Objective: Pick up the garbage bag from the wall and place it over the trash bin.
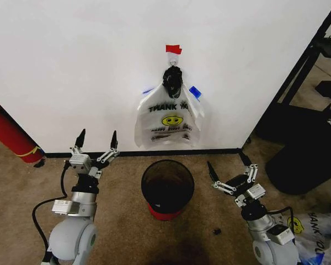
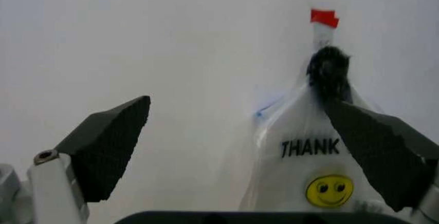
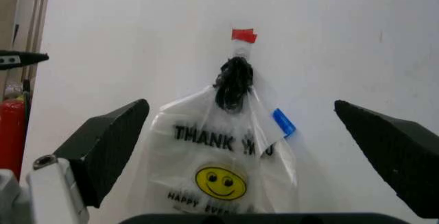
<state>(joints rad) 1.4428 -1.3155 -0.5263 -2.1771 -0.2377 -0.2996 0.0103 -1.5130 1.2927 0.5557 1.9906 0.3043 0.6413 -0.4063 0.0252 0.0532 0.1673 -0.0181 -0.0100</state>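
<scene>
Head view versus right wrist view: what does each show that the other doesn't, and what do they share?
Head view alone: the trash bin on the carpet below the garbage bag, the black baseboard, and the left gripper and right gripper, both open and low on either side of the bin. Right wrist view alone: the bag's "HAPPY" print line, legible. Both: the bag hanging on the wall under red tape, and the red cylinder.
</scene>
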